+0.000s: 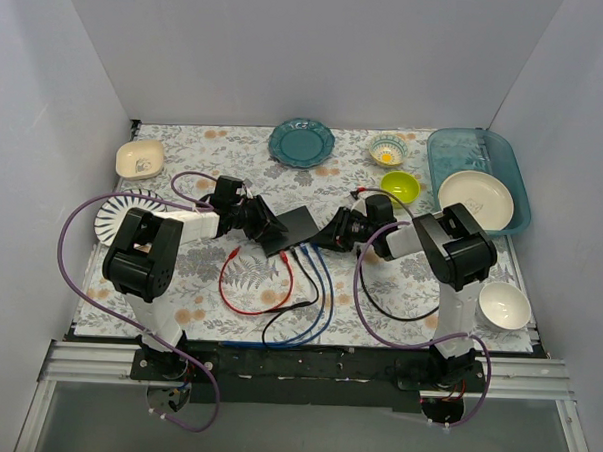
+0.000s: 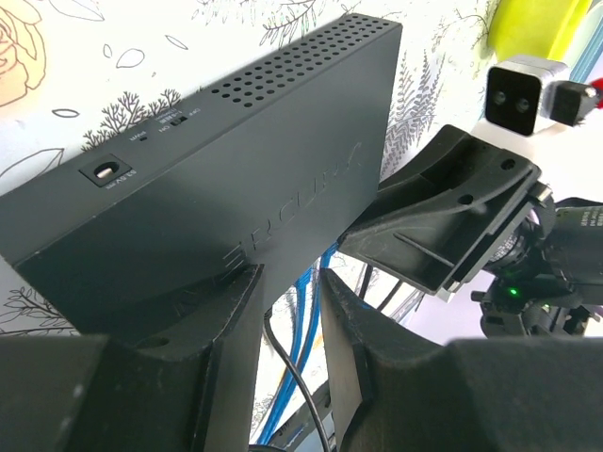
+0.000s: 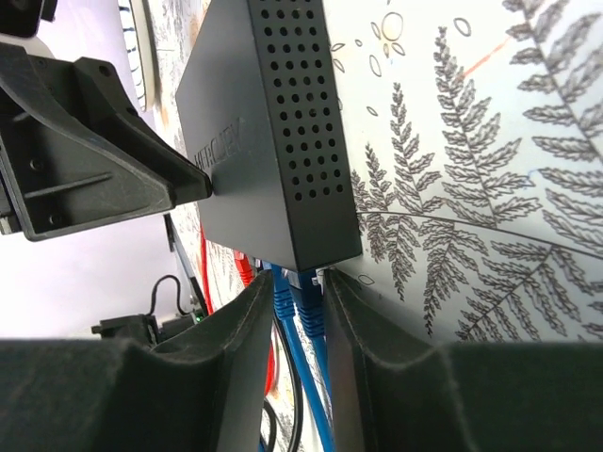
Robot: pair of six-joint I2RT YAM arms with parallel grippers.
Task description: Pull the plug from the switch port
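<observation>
The switch (image 1: 294, 224) is a flat black box between my two grippers; it also shows in the left wrist view (image 2: 236, 160) and the right wrist view (image 3: 273, 141). My left gripper (image 1: 268, 228) (image 2: 287, 311) is part open at the switch's left edge. My right gripper (image 1: 329, 234) (image 3: 297, 301) is at the port edge, its jaws part open around a blue plug (image 3: 311, 306) that sits in a port at the corner beside a second blue plug. Blue cables (image 1: 324, 287), a red cable (image 1: 241, 288) and a black cable (image 1: 287, 320) trail toward the near edge.
A teal plate (image 1: 301, 143), a patterned bowl (image 1: 387, 149) and a yellow bowl (image 1: 399, 186) stand behind. A blue tray (image 1: 514, 165) with a white plate is at the right, a white bowl (image 1: 504, 305) near it. A beige dish (image 1: 139, 158) and a striped plate (image 1: 112, 218) are at the left.
</observation>
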